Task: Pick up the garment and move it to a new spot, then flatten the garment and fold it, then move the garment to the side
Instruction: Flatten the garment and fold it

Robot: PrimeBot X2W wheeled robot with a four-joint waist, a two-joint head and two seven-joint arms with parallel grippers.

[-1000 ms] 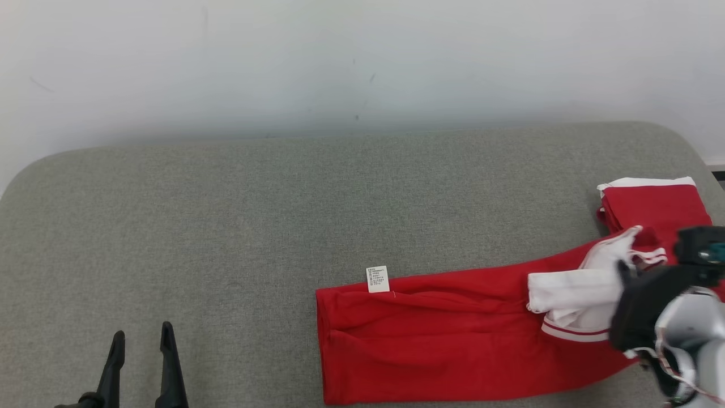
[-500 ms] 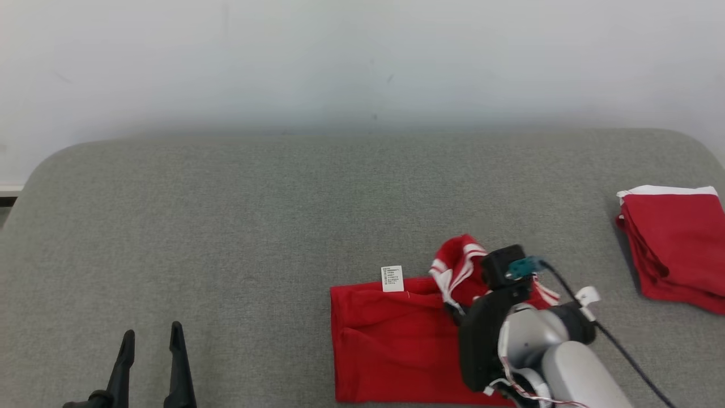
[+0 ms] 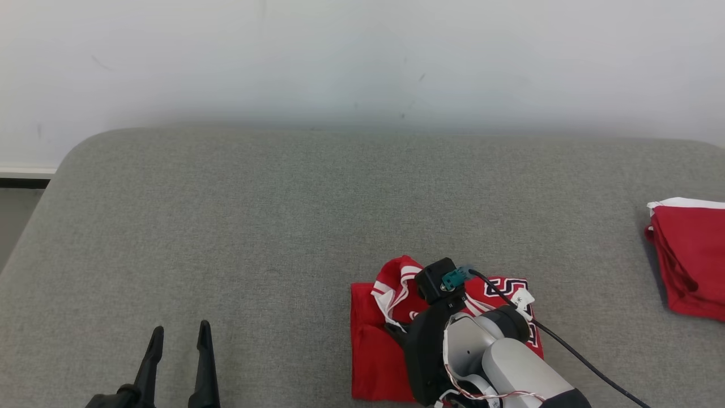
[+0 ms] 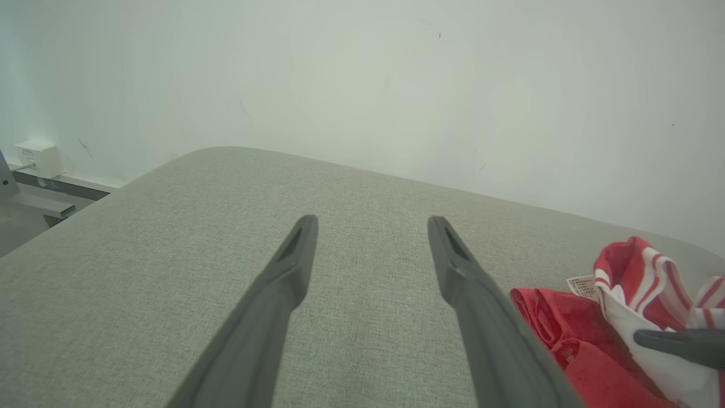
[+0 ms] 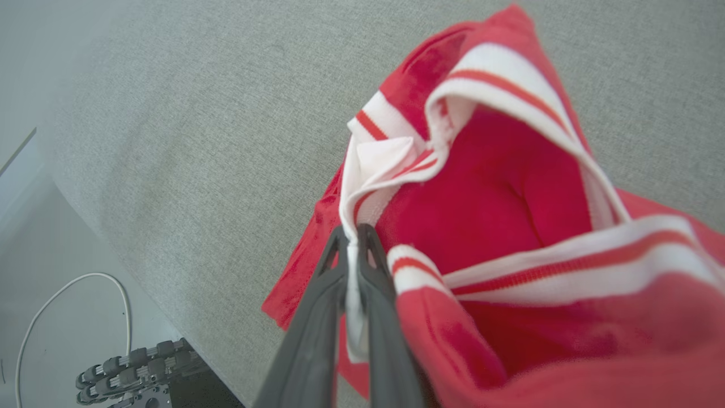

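At the far left, a strip of dark skirting (image 3: pixel 25 182) ran along the foot of the plain white wall (image 3: pixel 340 56). The left wrist view showed a small white wall box (image 4: pixel 35 158) low down there. A broad grey woven-fabric padded surface with rounded corners (image 3: pixel 226 226) stretched out in front of the wall.

Over its near left part hung the left gripper (image 3: pixel 180 327), its two long dark fingers spread wide with nothing between them.

Further right, near the front edge of the surface, lay the red garment with white striped trim (image 3: pixel 371 351). It was bunched and partly doubled over, with dark lettering showing on its upper side. The right gripper (image 5: pixel 354 233) was clamped tight on a white band of that trim, holding a fold up off the red layer lying flat on the grey fabric. A thin black cable (image 3: pixel 578 354) trailed from that wrist toward the lower right.

At the far right edge, well apart, a second red cloth with a white border (image 3: pixel 691 255) lay folded on the surface. The right wrist view also showed a white cord (image 5: pixel 68 300) looping over pale floor beside the padded surface.
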